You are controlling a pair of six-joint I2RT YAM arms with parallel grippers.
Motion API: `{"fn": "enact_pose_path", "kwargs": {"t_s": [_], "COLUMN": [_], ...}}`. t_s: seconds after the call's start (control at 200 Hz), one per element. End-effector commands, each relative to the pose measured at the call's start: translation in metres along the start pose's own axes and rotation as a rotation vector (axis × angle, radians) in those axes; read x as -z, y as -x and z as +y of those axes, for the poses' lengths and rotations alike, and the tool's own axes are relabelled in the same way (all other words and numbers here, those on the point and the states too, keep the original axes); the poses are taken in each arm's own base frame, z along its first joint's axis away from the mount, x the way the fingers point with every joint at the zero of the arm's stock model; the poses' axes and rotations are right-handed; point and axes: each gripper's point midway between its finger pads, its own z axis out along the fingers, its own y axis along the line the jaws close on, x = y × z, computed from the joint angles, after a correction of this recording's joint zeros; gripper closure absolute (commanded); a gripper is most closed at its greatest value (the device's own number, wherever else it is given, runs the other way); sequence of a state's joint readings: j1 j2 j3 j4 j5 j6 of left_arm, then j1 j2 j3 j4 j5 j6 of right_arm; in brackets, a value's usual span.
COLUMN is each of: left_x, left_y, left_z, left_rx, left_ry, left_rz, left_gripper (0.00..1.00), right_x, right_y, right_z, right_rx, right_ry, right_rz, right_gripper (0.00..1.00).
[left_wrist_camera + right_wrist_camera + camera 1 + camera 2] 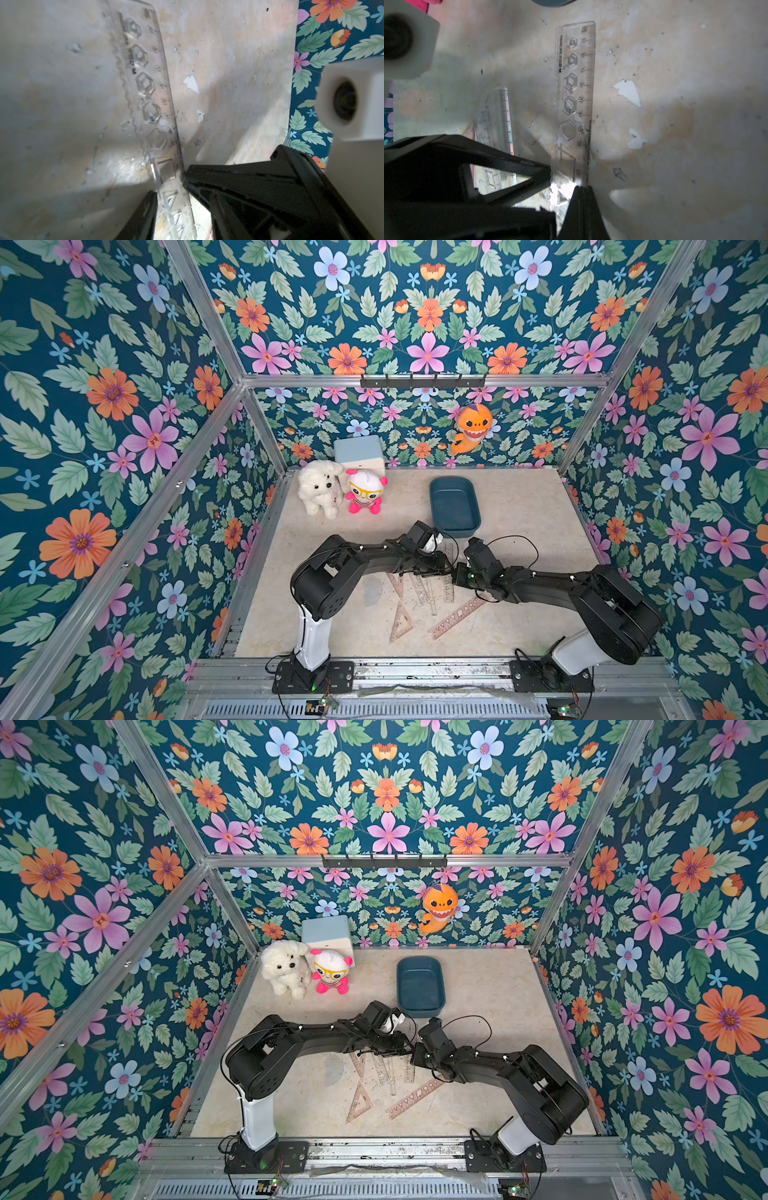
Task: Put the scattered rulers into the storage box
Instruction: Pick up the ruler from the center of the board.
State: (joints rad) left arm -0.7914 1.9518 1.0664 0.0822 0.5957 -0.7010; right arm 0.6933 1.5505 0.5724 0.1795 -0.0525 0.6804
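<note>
Left hand [170,195] straddles clear plastic stencil ruler [145,83], fingers apart; right hand [566,187] closed, pinching its edge.

On the pale bench [490,986], the dark teal storage box [420,986] is seen near the back, and a white plush dog [285,967] and a pink-footed toy [331,970] are placed to its side, in front of a pale blue cube box [327,932]. The two black arms are bent toward the middle, where the left hand [405,1044] and the right hand [417,1056] nearly meet above the rulers. A set square [360,1102] and a stencil ruler [415,1097] are laid flat nearer the front edge, apart from each other.
</note>
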Motion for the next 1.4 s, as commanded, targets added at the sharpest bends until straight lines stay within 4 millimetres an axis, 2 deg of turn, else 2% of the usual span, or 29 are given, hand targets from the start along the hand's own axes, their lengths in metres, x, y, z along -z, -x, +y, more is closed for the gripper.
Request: {"fn": "enact_pose_path", "kwargs": {"t_s": [0.0, 0.3, 0.48, 0.815, 0.98, 1.09, 1.215, 1.295, 1.395], "left_x": [-0.004, -0.007, -0.004, 0.015, 0.03, 0.04, 0.053, 0.065, 0.076], "left_y": [-0.007, -0.01, -0.008, 0.003, 0.01, 0.018, 0.033, 0.048, 0.061], "left_z": [0.008, 0.009, 0.006, -0.013, -0.029, -0.042, -0.054, -0.06, -0.068], "left_rx": [0.025, 0.031, 0.018, -0.036, -0.071, -0.079, -0.075, -0.053, -0.031], "left_ry": [0.023, 0.017, 0.011, -0.011, -0.033, -0.08, -0.134, -0.174, -0.235], "left_rz": [0.027, 0.04, 0.031, -0.022, -0.062, -0.098, -0.157, -0.217, -0.27], "left_gripper": [0.56, 0.89, 1.0, 1.0, 1.0, 1.0, 1.0, 1.0, 1.0], "right_x": [-0.003, -0.007, 0.002, 0.057, 0.083, 0.092, 0.095, 0.099, 0.107], "right_y": [-0.011, -0.012, -0.007, 0.02, 0.026, 0.03, 0.036, 0.039, 0.043], "right_z": [-0.013, -0.015, -0.009, 0.006, 0.009, 0.014, 0.024, 0.035, 0.054], "right_rx": [-0.006, -0.013, -0.013, -0.012, -0.03, -0.071, -0.16, -0.184, -0.162], "right_ry": [-0.044, -0.042, -0.028, 0.006, 0.032, 0.104, 0.27, 0.369, 0.486], "right_rz": [0.037, 0.045, 0.031, -0.056, -0.094, -0.108, -0.086, -0.079, -0.069], "right_gripper": [1.0, 1.0, 1.0, 1.0, 0.96, 0.95, 0.94, 0.88, 0.68]}}
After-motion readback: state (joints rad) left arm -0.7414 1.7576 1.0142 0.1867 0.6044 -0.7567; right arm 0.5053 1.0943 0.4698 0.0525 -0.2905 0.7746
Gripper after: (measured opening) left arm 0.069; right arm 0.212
